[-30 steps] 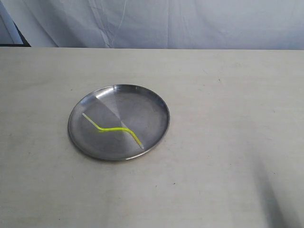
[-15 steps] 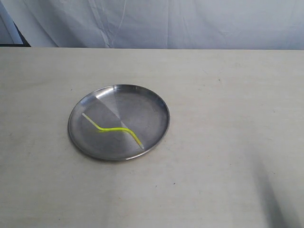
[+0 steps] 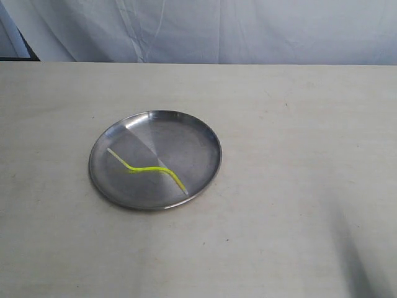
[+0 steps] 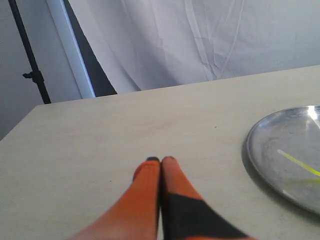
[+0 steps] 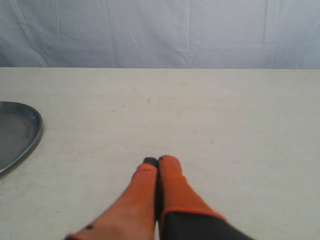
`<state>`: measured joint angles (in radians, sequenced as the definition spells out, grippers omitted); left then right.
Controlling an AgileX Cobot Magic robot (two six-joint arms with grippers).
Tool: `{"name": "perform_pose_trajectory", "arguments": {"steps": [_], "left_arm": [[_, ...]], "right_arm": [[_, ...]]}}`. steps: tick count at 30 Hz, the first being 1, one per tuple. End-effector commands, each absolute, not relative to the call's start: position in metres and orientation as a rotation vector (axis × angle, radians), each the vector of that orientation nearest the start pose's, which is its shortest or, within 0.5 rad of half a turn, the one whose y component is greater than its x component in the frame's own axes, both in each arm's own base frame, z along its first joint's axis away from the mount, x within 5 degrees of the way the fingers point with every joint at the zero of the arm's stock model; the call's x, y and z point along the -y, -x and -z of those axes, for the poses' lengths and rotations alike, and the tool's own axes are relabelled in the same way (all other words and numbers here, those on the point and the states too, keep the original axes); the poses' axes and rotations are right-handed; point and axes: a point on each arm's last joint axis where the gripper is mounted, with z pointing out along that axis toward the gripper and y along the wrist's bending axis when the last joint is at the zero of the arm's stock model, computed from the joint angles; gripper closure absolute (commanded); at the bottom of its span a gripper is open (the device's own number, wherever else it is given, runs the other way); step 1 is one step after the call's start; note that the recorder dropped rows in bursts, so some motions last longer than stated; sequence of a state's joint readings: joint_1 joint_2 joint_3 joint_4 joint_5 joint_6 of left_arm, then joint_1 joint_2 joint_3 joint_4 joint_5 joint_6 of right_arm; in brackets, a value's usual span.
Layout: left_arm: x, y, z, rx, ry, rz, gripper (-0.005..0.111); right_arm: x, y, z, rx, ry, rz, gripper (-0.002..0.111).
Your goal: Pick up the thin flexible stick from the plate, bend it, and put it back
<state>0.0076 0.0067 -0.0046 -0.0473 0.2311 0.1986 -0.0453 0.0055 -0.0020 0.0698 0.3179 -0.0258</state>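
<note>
The round steel plate [image 3: 198, 133] lies left of the table's middle. On it rests the thin yellow-green stick [image 3: 147, 169], bent into a wave, with whitish ends. Neither gripper shows in the exterior view. In the left wrist view my left gripper [image 4: 160, 160] is shut and empty over bare table, with the plate [image 4: 260, 160] and one end of the stick [image 4: 297, 163] off to its side. In the right wrist view my right gripper [image 5: 157, 161] is shut and empty, the plate's rim [image 5: 35, 135] well apart from it.
The pale table [image 3: 298, 155] runs back to a white cloth backdrop [image 3: 248, 31]. A dark stand and a white post [image 4: 70, 55] rise beyond the table's corner in the left wrist view.
</note>
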Motion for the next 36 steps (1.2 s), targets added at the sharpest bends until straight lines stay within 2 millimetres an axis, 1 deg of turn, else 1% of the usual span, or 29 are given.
{"name": "perform_pose_trajectory", "arguments": {"steps": [1,26,36], "left_arm": [[0.0005,-0.0557,-0.1936,-1.695,-0.126,-0.108,0.107],[0.0006,-0.0557,-0.1936,-1.695,-0.125,-0.104,0.107],[0.0028,-0.0557,-0.1936,-1.692,-0.158,-0.074,0.107]], "right_arm": [[0.0009,-0.0543,-0.1854,-1.79,-0.062,-0.007,0.109],[0.0009,-0.0543,-0.1854,-1.79,-0.062,-0.007,0.109],[0.0009,-0.0543,-0.1854,-1.79,-0.062,-0.007,0.109]]}}
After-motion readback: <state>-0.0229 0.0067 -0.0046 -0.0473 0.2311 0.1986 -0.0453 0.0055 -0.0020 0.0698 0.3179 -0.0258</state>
